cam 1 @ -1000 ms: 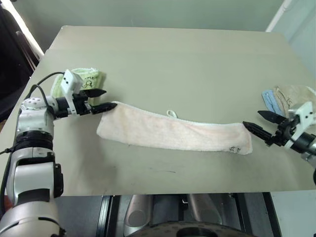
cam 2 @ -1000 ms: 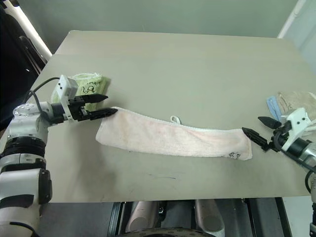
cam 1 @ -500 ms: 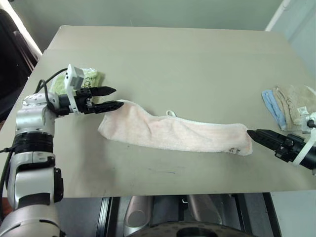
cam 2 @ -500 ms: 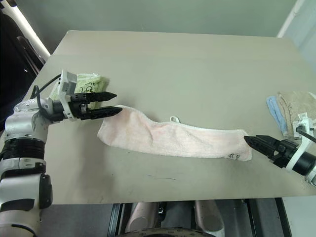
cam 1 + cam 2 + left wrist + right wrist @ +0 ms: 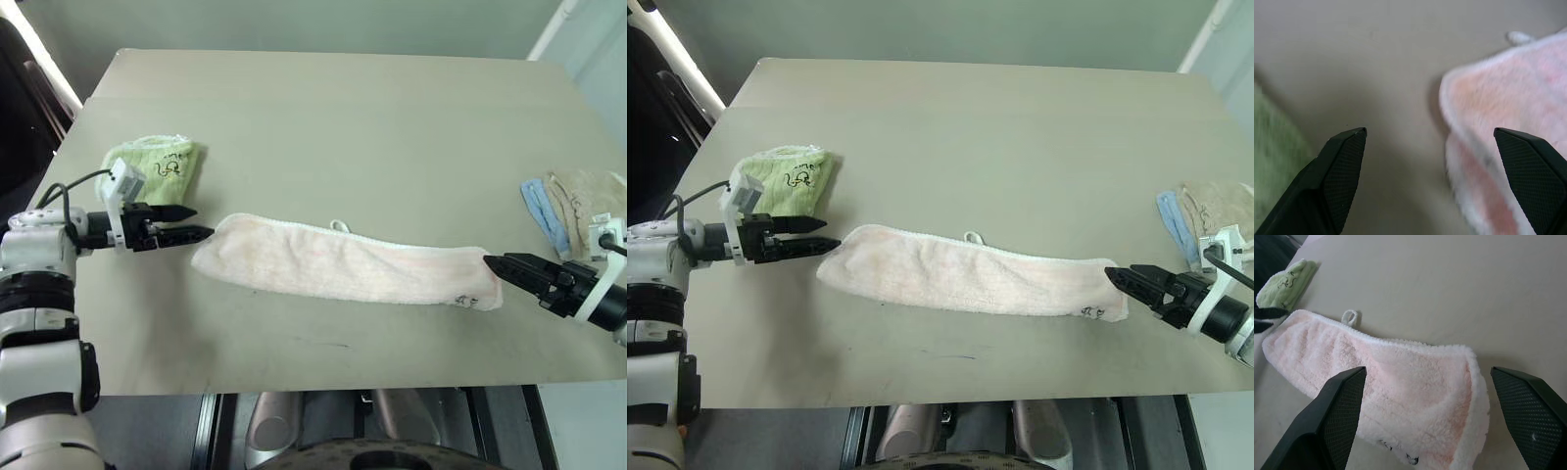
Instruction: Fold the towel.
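Pink towel (image 5: 343,262) lies in a long folded strip across the desk (image 5: 372,127), one gripper at each short end for the next fold. Left gripper (image 5: 186,223) has backed off its end, which has dropped flat; right gripper (image 5: 511,266) has turned at its end (both jaws spread, empty).

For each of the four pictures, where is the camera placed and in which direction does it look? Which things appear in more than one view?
Left eye view: on the head, looking forward and down over the table; the left gripper and right gripper, both open, show at the ends of the pink towel.
Right eye view: beside it, same scene.
Left wrist view: along its own fingers, at the towel's end.
Right wrist view: along its own fingers toward the towel, the green towel beyond.
Shared: the pink towel.
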`<move>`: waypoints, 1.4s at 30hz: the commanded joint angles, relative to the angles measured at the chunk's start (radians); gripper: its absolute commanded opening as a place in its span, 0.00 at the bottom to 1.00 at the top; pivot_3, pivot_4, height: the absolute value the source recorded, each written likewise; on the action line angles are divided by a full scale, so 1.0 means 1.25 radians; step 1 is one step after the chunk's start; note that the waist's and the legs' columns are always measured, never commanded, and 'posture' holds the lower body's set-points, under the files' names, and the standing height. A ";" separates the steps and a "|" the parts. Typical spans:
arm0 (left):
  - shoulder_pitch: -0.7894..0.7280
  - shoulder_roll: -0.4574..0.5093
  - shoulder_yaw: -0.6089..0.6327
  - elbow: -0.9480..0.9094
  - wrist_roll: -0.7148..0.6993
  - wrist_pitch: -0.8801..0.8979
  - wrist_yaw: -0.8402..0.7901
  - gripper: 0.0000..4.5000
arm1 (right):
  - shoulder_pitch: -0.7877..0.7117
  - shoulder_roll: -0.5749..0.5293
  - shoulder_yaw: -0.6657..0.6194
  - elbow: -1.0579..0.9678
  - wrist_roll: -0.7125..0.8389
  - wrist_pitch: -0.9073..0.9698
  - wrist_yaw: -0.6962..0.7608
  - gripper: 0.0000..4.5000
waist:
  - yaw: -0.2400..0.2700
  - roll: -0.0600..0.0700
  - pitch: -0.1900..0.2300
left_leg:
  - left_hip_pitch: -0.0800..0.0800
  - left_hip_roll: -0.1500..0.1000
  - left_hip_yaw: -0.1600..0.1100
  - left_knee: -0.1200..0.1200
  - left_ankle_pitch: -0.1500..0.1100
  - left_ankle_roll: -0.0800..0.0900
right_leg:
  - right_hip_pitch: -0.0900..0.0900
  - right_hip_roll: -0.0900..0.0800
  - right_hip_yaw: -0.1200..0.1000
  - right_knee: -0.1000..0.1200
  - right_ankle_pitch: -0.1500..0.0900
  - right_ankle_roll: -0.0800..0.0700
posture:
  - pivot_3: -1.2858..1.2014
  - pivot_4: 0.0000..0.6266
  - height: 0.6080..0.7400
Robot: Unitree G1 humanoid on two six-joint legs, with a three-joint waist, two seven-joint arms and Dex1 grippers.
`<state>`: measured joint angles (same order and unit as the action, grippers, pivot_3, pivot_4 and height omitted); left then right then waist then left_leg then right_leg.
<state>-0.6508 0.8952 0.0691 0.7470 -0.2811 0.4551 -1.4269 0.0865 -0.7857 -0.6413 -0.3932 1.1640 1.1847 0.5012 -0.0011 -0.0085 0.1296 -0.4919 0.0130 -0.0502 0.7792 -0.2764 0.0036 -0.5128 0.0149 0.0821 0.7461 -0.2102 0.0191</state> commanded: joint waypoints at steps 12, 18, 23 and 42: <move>0.157 0.028 0.104 -0.324 -0.217 0.365 0.029 1.00 | -0.041 0.034 0.060 0.012 -0.006 -0.036 -0.030 0.95 | 0.002 0.000 0.000 | 0.003 0.000 0.002 -0.007 0.000 0.000 | 0.001 0.000 0.001 -0.004 0.000 -0.001 | 0.52 0.24 0.68; 0.148 0.030 0.096 -0.319 -0.206 0.399 0.101 1.00 | -0.041 0.033 0.063 0.019 -0.007 -0.043 -0.033 0.95 | 0.002 0.000 0.000 | 0.003 0.001 0.002 -0.007 0.001 0.000 | 0.001 0.000 0.001 -0.004 0.001 -0.003 | 0.52 0.24 0.68; 0.129 0.034 0.094 -0.291 -0.217 0.429 0.110 1.00 | -0.034 0.037 0.066 0.015 -0.010 -0.049 -0.036 0.95 | 0.002 0.000 0.000 | 0.004 0.001 0.002 -0.007 0.002 0.000 | 0.001 0.000 0.001 -0.004 0.002 -0.003 | 0.52 0.24 0.68; 0.131 0.017 0.042 -0.264 -0.229 0.426 0.087 0.00 | -0.028 0.038 0.062 0.011 -0.023 -0.069 -0.045 0.96 | 0.002 0.000 0.000 | 0.004 0.001 0.002 -0.006 0.002 -0.001 | 0.001 0.000 0.001 -0.004 0.002 -0.003 | 0.52 0.24 0.68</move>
<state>-0.4767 0.8897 0.0994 0.4159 -0.5610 1.0034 -1.2997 0.0501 -0.7288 -0.5394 -0.3587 1.1341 1.1172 0.4552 0.0012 -0.0090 0.1295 -0.4872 0.0137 -0.0479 0.7711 -0.2738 0.0029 -0.5112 0.0147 0.0828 0.7413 -0.2081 0.0151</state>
